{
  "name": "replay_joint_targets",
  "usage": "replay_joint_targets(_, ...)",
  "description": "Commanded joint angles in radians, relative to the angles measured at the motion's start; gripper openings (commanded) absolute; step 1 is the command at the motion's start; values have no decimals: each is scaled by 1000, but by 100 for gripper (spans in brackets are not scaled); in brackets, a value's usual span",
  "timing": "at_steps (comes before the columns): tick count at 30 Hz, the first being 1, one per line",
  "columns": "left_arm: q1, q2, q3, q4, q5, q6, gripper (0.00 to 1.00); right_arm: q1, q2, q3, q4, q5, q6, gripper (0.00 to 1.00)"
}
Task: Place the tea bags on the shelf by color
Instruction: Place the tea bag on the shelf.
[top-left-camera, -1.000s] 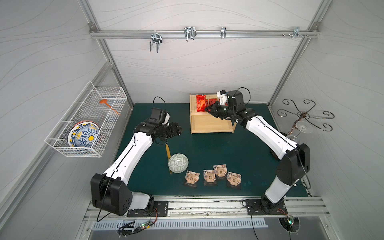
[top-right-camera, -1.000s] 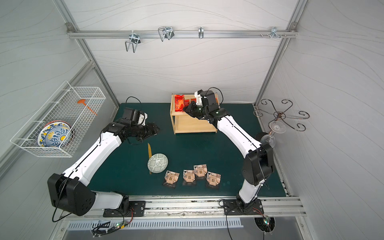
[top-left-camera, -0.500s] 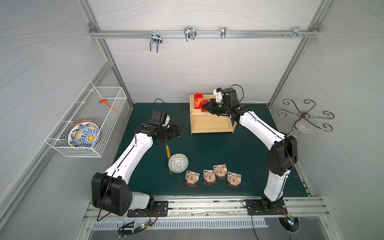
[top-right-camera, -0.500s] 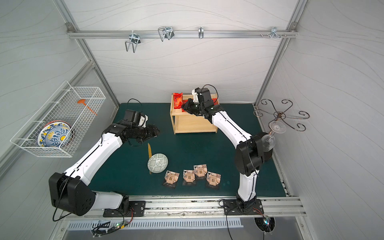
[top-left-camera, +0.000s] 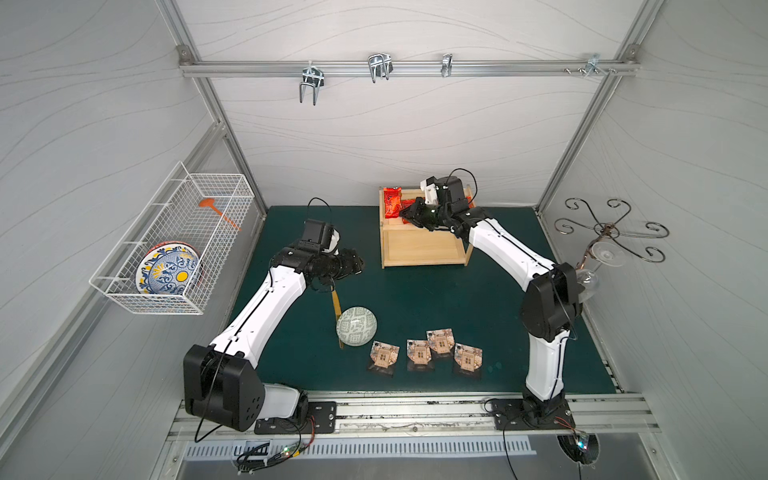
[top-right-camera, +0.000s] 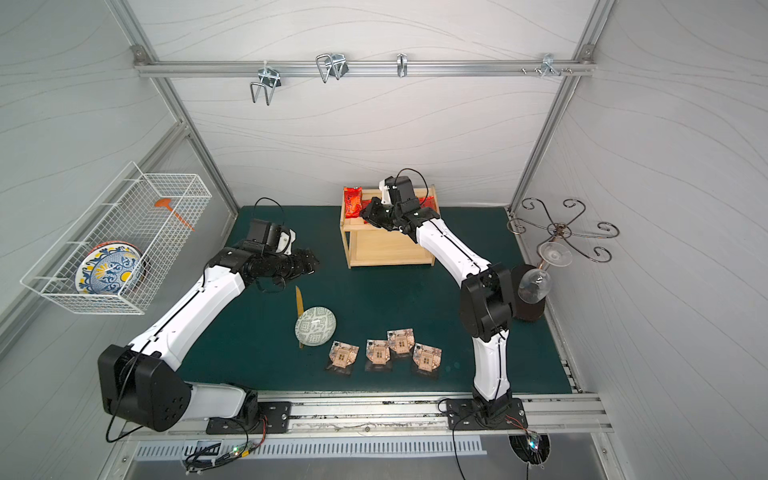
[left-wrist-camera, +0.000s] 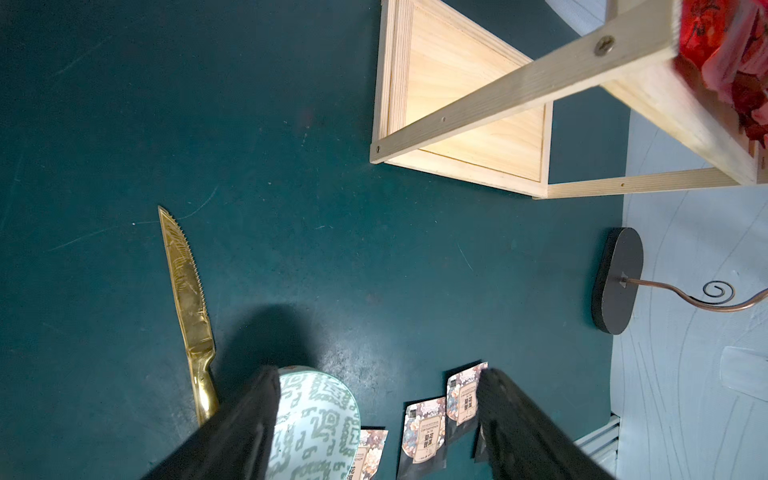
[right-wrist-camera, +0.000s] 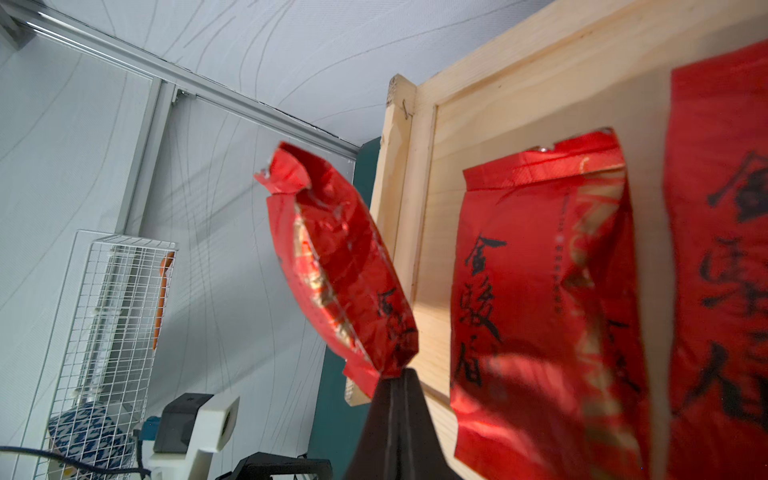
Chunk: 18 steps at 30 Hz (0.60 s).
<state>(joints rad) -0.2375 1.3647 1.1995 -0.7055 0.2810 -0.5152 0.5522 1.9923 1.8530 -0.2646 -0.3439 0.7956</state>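
1. Tea bags (top-left-camera: 419, 354): four black-edged packets lie flat near the 6 o'clock edge of the worktop (top-left-camera: 415, 299), close to the bowl (top-left-camera: 356, 326). Red packets (right-wrist-camera: 540, 291) lie on the upper tier of the shelf (top-left-camera: 424, 262), at 12 o'clock.
2. Right gripper (right-wrist-camera: 397, 376): fully closed, pinching one red tea bag (right-wrist-camera: 340, 266) by a bottom corner at that tier's 10 o'clock corner. Whether the bag hangs over the board or just outside the rim cannot be told.
3. Left gripper (left-wrist-camera: 376, 378): spread wide and empty, hovering over the worktop toward 10 o'clock.
4. Handling (judged): the packets are light, thin, crinkly and probably slippery. A sealed end seam gives the surest hold. The flat ones call for an edge pinch.
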Motion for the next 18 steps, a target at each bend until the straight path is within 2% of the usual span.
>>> replay_joint_targets(1,6,-2,8,33,15,14,80,8,25,39,-13,8,-4,1)
replay_joint_targets(18,14,-1,11,30,32,12,79,18,81,90,-43,26,-6,6)
